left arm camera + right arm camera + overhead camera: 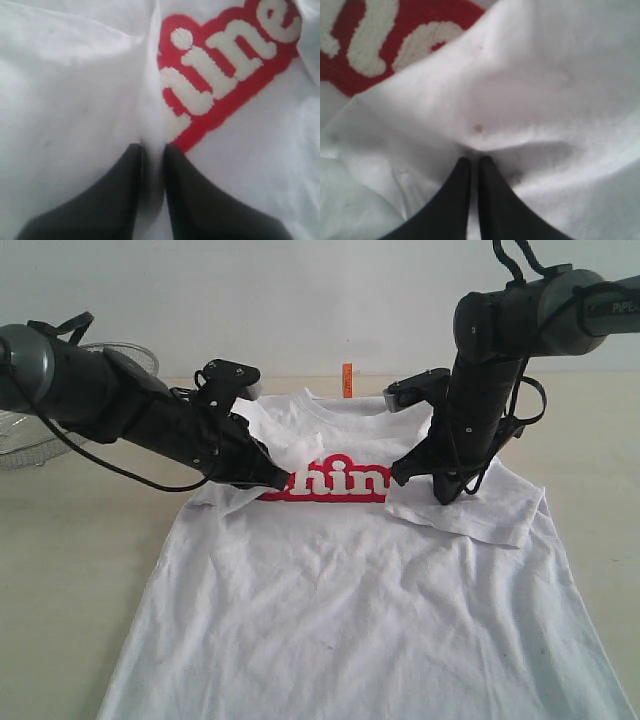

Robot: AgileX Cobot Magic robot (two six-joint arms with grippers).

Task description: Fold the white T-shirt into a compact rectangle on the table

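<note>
The white cotton short-sleeved T-shirt [350, 600] lies spread mid-frame on the pale beige matte bench [60, 570]; left tool [152, 150] and right tool [474, 160] each pinch a cloth fold over the chest; lay both folds flat, edges parallel, before letting go.

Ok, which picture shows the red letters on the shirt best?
The left wrist view: the red lettering is big and clear there, though cut off. The exterior view shows the lettering small, both ends hidden. The right wrist view catches only a blurry corner.
</note>
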